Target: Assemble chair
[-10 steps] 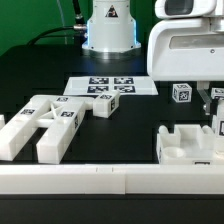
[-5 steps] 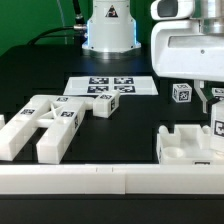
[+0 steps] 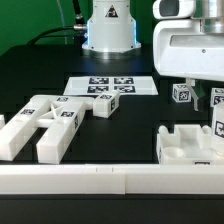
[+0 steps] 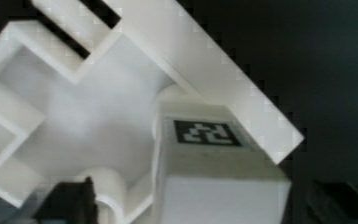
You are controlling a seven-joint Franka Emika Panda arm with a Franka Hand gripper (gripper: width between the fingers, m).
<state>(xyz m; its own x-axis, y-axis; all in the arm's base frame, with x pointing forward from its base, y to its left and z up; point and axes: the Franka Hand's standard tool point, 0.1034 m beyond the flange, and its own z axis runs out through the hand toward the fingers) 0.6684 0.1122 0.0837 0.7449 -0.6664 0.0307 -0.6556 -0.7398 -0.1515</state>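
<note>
Slotted chair panel (image 3: 182, 146) low at the exterior view's right, tagged post (image 3: 218, 128) upright at its edge, gripper (image 3: 208, 104) just above, jaws spread either side of the post, not pinching it, more chair parts (image 3: 48, 122) well apart at the left, marker board (image 3: 110, 86) behind.

The exterior view sits above the bench (image 3: 150, 108), looking down at a slant. It faces across the bench past the marker board (image 3: 112, 86) to the robot base (image 3: 108, 30) beyond that board, seeing most of the bench from some way off. The wrist view rides on the arm (image 3: 190, 45) and looks steeply down from very close, so a slotted chair panel (image 4: 69, 110) and its tagged block (image 4: 211, 150) fill the picture. Both views share that slotted chair panel (image 3: 180, 145), on the exterior camera's side of the marker board, toward the exterior view's right.
</note>
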